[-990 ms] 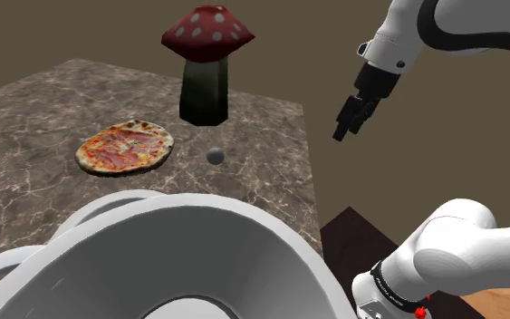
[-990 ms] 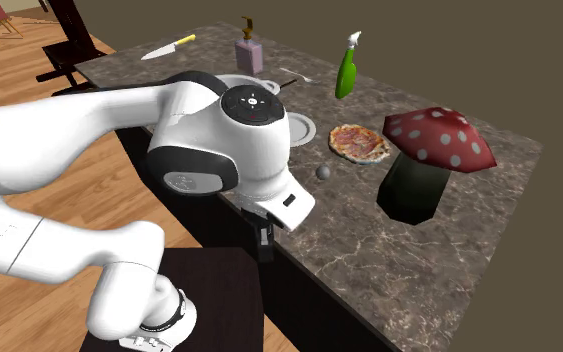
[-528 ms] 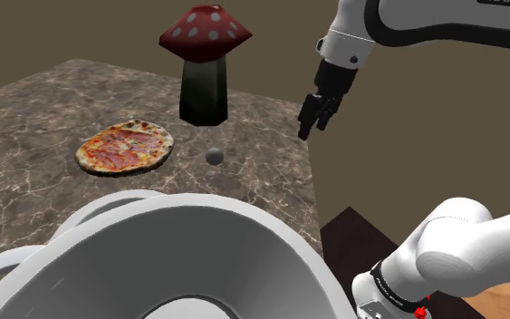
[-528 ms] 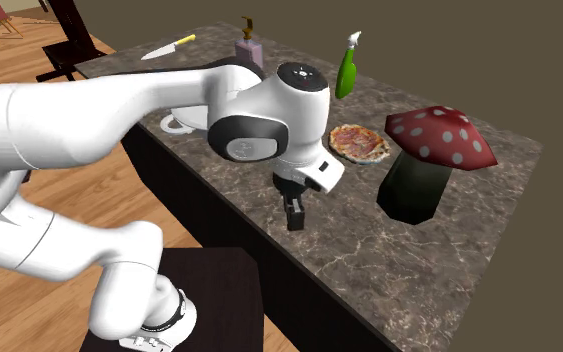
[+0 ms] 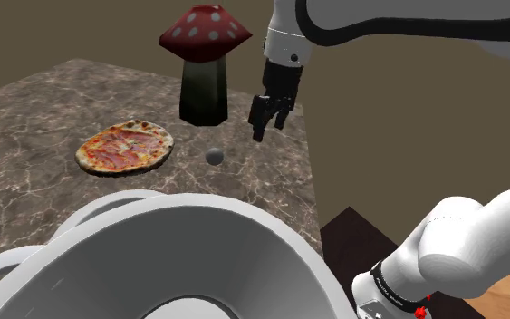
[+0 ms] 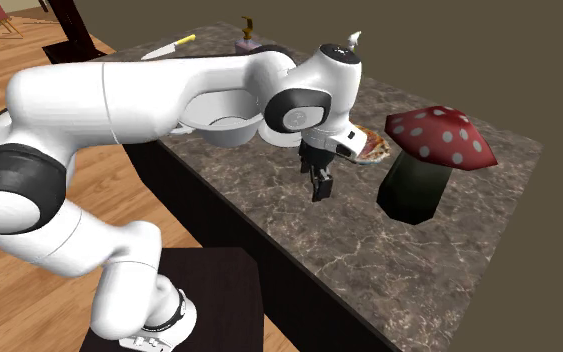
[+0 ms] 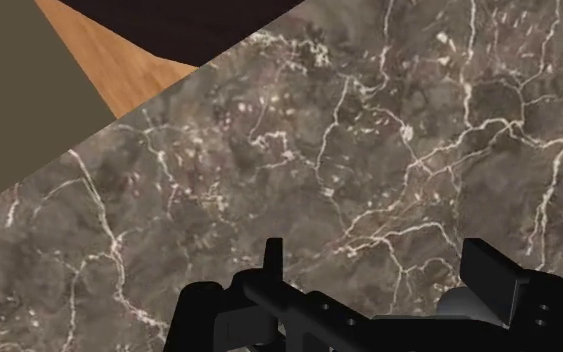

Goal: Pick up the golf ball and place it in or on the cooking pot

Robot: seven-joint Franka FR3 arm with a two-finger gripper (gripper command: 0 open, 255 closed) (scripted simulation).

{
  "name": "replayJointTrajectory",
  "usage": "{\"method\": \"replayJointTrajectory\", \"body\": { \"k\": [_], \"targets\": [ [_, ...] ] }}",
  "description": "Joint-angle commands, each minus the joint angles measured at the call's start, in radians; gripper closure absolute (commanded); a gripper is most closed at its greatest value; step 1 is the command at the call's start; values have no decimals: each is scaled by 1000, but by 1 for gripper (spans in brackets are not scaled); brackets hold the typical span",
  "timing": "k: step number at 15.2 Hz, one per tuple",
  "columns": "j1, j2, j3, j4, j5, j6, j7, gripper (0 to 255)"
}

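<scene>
A small grey golf ball (image 5: 215,156) lies on the dark marble counter (image 5: 26,118), between the pizza and the counter's right edge. My black gripper (image 5: 261,133) hangs above the counter, up and to the right of the ball in the shoulder view, apart from it. Its fingers stand open with nothing between them. In the wrist view the gripper (image 7: 379,268) looks down on bare marble. The big white cooking pot (image 5: 262,231) looms in the shoulder view's foreground. From the second exterior view the pot (image 6: 231,125) sits partly behind my arm, and the gripper (image 6: 320,188) points down at the counter.
A red-capped spotted mushroom figure (image 5: 206,63) stands behind the ball. A pizza (image 5: 124,147) lies to the ball's left. The counter's edge (image 5: 312,172) drops off close to the right of the gripper. A knife (image 6: 169,46) lies at the counter's far end.
My arm has swung to the shoulder view's left, carrying the gripper from beyond the counter's edge to over the counter near the ball. The fingers stayed open.
</scene>
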Motion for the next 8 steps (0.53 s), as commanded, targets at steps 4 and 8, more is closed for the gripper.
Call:
{"method": "replayJointTrajectory", "body": {
  "k": [4, 8],
  "targets": [
    [32, 188, 75, 164, -45, 4, 67, 0],
    [70, 350, 125, 322, -104, -17, 124, 0]
  ]
}}
